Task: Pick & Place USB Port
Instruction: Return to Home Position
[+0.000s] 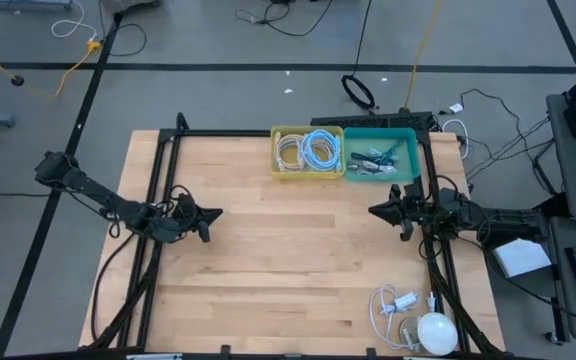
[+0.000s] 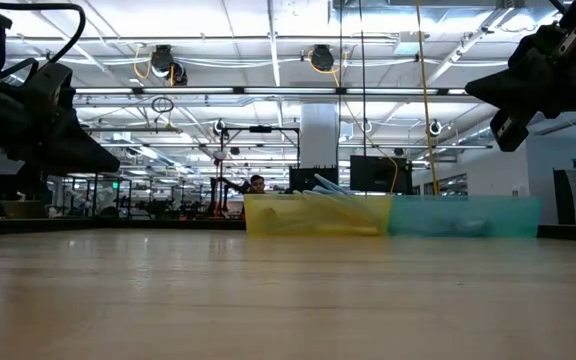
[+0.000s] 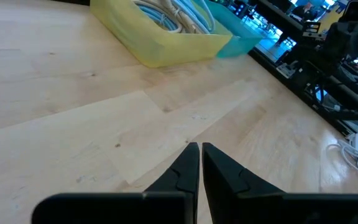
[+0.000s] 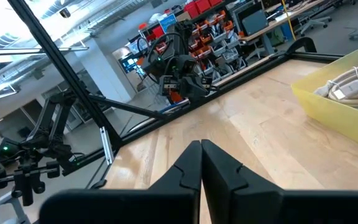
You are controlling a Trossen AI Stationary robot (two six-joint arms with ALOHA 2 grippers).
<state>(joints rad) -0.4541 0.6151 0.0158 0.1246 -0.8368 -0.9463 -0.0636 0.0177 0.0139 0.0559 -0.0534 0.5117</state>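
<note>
1. Your left claw (image 1: 215,213) is clenched on nothing over the surface (image 1: 288,262). The right claw (image 1: 373,211) is clenched empty too, facing it.
2. The blue USB cable (image 1: 320,148) lies coiled in the yellow bin (image 1: 274,156), right against the green bin (image 1: 418,156) at the far edge (both arms about equally near).
3. Bare wood lies between the claws, so pulling each arm back outward looks unobstructed.

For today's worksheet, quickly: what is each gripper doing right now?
Left gripper: closed, holding nothing.
Right gripper: closed, holding nothing.
</note>
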